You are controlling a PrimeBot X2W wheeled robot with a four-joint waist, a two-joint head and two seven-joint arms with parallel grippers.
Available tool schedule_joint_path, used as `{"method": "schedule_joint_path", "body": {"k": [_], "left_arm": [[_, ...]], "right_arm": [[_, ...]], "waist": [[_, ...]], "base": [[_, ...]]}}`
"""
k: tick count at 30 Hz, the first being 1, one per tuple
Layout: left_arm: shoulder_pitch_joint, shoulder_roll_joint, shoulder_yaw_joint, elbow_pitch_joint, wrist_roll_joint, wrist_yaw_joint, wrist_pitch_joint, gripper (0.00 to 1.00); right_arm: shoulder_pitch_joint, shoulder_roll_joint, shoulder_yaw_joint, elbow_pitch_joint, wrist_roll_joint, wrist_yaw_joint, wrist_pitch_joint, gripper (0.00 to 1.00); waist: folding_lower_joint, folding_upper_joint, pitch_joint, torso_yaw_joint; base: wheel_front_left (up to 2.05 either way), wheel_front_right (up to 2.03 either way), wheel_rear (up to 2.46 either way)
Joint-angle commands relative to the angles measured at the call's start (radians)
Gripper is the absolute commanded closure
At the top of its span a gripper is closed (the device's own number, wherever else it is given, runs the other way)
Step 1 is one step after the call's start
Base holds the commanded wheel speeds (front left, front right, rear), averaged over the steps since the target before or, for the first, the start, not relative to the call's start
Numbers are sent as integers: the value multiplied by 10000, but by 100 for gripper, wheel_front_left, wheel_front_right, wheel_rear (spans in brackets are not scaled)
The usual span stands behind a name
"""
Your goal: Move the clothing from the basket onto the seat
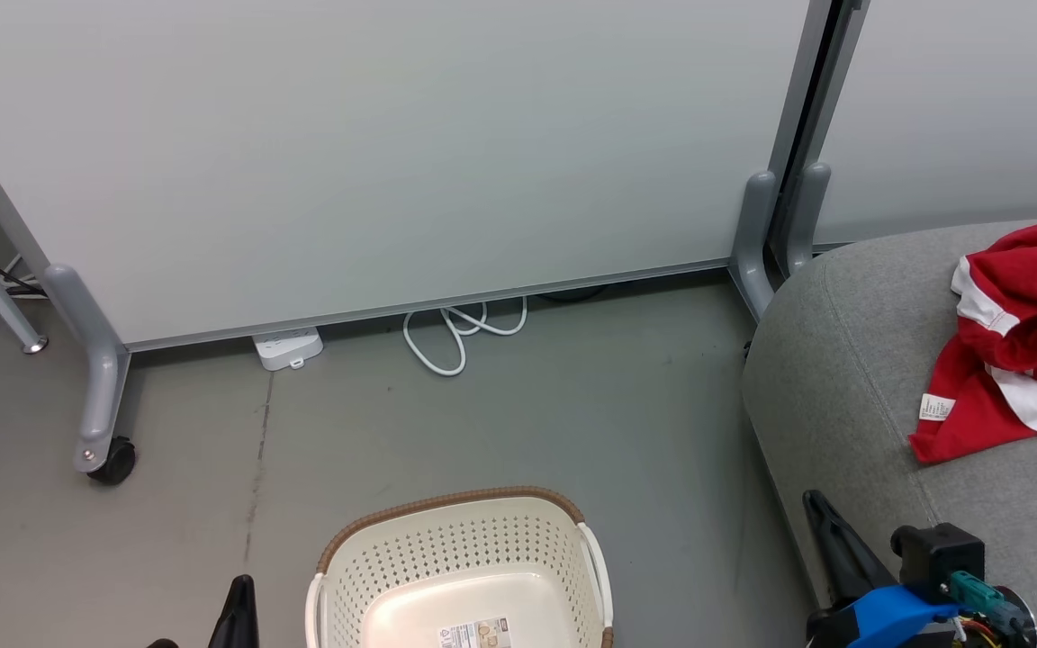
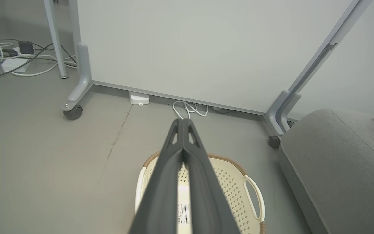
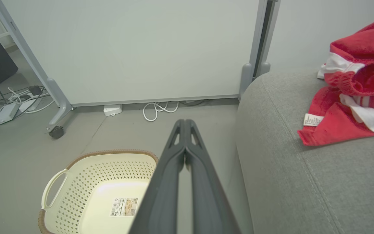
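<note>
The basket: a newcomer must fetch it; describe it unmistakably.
Find the large grey seat; on the floor left of it, before the white partition, stands the basket. Cream perforated plastic with a brown woven-look rim and a paper label inside, unlike the flat white power strip nearby.

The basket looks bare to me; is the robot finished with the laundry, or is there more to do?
It looks finished, or nearly so. Done: the red clothing lies heaped on the grey seat, and the basket floor shows a paper label and no fabric. In hand: nothing; the left gripper and right gripper are shut on empty air. Left: nothing I can see.
</note>
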Motion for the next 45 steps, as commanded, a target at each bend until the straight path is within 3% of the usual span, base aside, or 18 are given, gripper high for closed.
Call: {"method": "schedule_joint_path", "body": {"k": [1, 23, 45], "left_arm": [[-116, 20, 38, -126, -331, -1, 100, 100], [-720, -52, 397, -497, -3726, -18, 1110, 100], [-1161, -107, 663, -770, -6269, -35, 1867, 100]], "right_arm": [[-60, -5, -46, -101, 395, 0, 43, 100], [-345, -20, -387, -179, 4557, 0, 572, 100], [-563, -34, -648, -222, 7663, 1, 971, 100]], "waist": [[0, -1, 3, 1], [0, -1, 48, 15], [0, -1, 90, 29]], "base": [[0, 0, 0], [0, 0, 0], [0, 0, 0]]}}
